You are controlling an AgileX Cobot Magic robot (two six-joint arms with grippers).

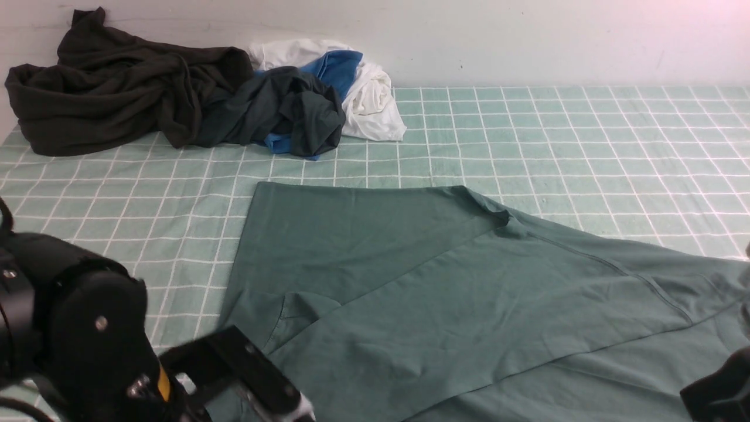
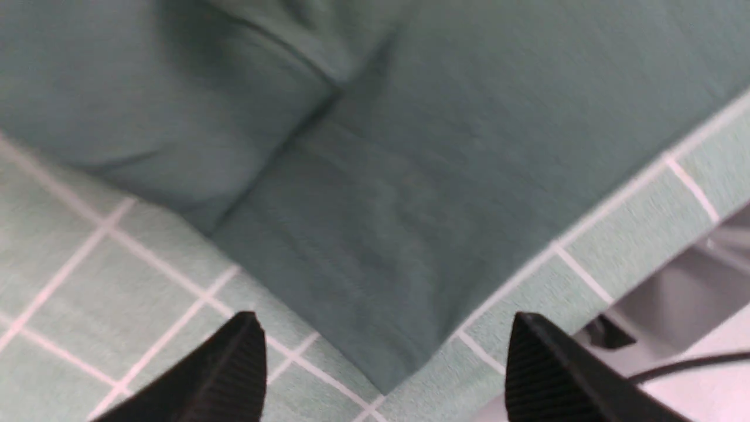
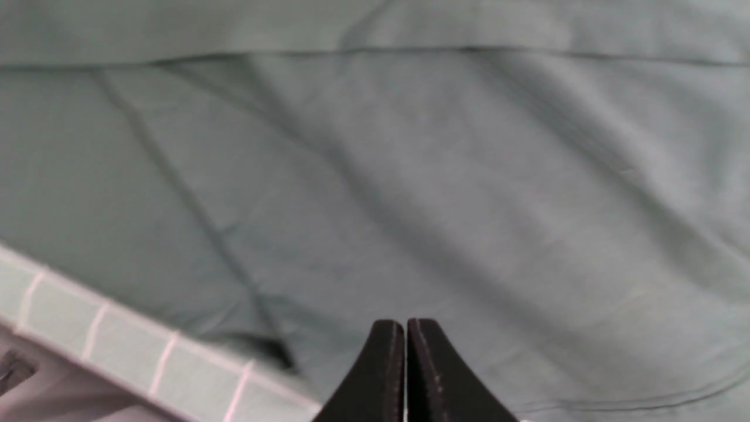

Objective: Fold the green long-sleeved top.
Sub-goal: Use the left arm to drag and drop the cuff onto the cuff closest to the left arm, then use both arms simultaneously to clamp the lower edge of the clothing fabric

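Observation:
The green long-sleeved top (image 1: 445, 293) lies spread on the checked cloth, its left side folded over in a diagonal flap; its logo and collar are hidden. In the left wrist view a corner of the top (image 2: 375, 246) points between the two black fingertips. My left gripper (image 2: 381, 351) is open and empty just above that corner, near the table's front edge; its body shows at the bottom left of the front view (image 1: 258, 375). My right gripper (image 3: 405, 334) is shut and empty, hovering over the top's wrinkled fabric (image 3: 410, 176); in the front view only its body shows, at the bottom right.
A near-black garment (image 1: 117, 94), a dark teal-grey garment (image 1: 281, 111) and white and blue clothes (image 1: 363, 88) are piled at the back left against the wall. The checked tablecloth (image 1: 586, 129) covers the table. The table's front edge (image 3: 117, 363) is near both grippers.

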